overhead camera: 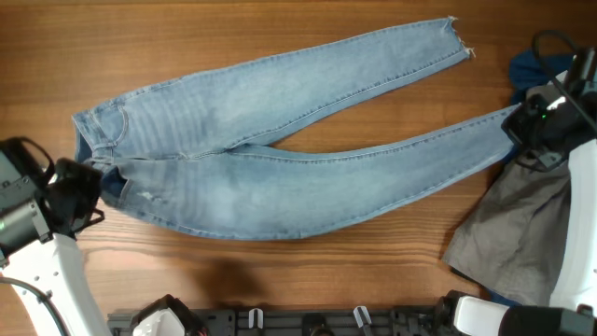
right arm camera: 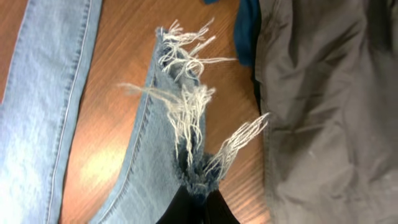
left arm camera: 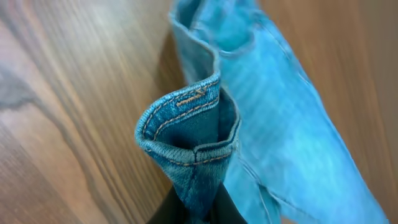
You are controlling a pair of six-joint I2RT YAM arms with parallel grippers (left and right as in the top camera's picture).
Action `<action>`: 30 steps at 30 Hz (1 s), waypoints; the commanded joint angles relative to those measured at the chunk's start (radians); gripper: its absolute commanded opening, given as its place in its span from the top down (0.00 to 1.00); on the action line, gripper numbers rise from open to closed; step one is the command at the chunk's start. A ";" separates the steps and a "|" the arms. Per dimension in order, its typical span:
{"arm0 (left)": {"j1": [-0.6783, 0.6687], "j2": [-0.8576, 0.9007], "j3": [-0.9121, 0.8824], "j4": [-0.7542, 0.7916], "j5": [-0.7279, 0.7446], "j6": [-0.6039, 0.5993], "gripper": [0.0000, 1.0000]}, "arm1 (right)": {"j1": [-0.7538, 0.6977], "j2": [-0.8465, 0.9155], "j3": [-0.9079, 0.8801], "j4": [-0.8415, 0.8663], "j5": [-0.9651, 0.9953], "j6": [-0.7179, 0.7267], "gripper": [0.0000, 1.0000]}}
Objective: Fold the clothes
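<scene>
The jeans [overhead camera: 270, 177] lie spread across the tabletop [overhead camera: 280, 280], waist end to the left. The left gripper [left arm camera: 196, 206] is clamped on the waistband [left arm camera: 186, 118] there. The right gripper [right arm camera: 199, 202] pinches one frayed hem [right arm camera: 189, 118] at the far right, just beside a grey garment [overhead camera: 513, 233].

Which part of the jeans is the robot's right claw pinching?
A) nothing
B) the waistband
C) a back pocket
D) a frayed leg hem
D: the right wrist view shows the right gripper shut on the frayed hem of one leg of the jeans.
</scene>
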 commanded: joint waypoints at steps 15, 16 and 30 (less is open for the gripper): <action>-0.170 -0.018 0.398 -0.368 -0.107 0.102 0.96 | -0.136 -0.019 0.214 -0.190 -0.015 -0.127 0.96; -0.170 -0.018 0.416 -0.374 -0.119 0.102 0.96 | -0.157 -0.019 0.228 -0.181 -0.045 -0.174 0.96; -0.054 0.272 0.429 -0.154 -0.118 0.019 0.96 | -0.129 0.134 0.302 0.021 -0.208 -0.258 0.96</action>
